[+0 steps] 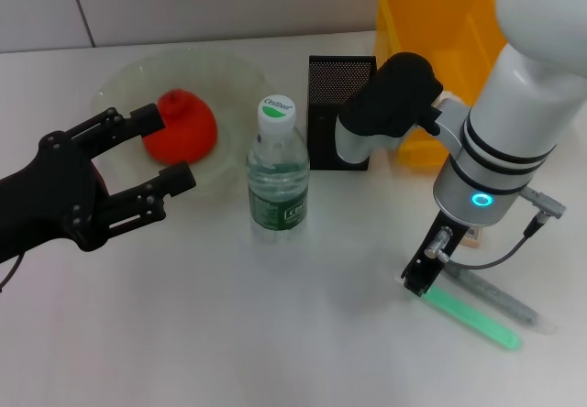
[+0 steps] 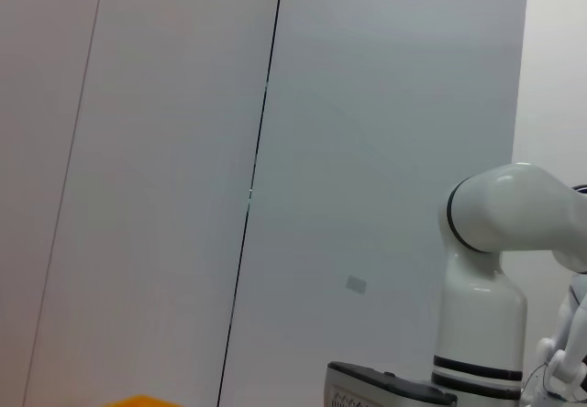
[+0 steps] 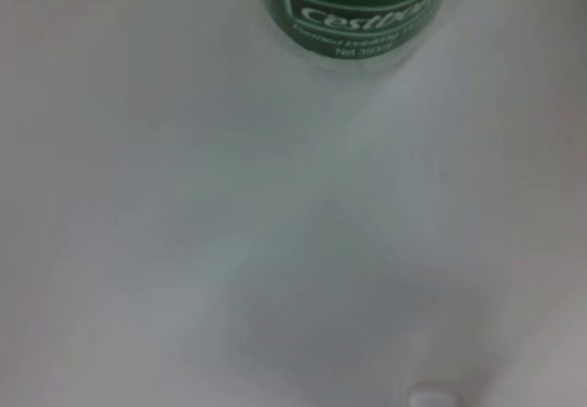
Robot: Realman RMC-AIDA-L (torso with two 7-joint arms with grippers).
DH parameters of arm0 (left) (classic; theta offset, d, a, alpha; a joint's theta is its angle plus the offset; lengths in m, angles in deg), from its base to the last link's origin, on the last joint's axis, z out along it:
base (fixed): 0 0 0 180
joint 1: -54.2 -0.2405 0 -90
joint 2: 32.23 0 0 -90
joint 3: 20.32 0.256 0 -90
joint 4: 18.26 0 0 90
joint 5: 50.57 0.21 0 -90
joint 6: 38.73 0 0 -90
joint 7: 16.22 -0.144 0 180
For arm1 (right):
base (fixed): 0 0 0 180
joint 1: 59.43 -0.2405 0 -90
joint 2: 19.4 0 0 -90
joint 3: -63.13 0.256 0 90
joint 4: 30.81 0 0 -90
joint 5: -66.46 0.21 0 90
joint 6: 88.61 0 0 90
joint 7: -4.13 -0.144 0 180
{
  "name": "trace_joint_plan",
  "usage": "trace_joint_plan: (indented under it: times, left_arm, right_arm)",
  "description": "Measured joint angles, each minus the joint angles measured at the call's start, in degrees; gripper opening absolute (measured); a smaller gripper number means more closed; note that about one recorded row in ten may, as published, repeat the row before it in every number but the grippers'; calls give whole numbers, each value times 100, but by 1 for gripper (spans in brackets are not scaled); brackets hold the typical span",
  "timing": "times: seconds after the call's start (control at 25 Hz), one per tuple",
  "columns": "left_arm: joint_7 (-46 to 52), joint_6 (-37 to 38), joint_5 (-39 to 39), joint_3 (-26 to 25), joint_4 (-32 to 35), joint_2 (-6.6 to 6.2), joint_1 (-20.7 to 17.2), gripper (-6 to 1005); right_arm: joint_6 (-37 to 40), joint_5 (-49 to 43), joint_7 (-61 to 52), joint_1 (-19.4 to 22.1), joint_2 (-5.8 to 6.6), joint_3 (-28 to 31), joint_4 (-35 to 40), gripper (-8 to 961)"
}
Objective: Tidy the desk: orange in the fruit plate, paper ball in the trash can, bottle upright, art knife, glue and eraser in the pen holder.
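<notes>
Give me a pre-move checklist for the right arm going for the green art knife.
1. Orange in fruit plate: ok.
2. Bottle upright: ok.
3. Green art knife on the table, not yet lifted: ok.
4. Right gripper down at the knife's near end; jaws' state: cannot tell.
5. Left gripper open, empty, beside the plate: ok.
6. Pen holder upright, behind the right arm: ok.

White desk w/ pale panelled wall behind.
</notes>
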State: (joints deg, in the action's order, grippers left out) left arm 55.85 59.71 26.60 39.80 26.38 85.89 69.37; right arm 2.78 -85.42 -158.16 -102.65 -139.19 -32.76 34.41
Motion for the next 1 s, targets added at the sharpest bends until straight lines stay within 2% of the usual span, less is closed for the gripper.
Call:
trace_joint_plan:
  times: [0.28, 1.0]
  left_arm:
    - [0, 17, 0, 0, 0, 0, -6, 784]
    - [0, 39, -21, 0, 0, 0, -20, 784]
  right_arm:
    - [-8, 0, -19, 57, 0, 6, 129, 107]
    - [12, 0, -86, 85, 0, 0, 147, 95]
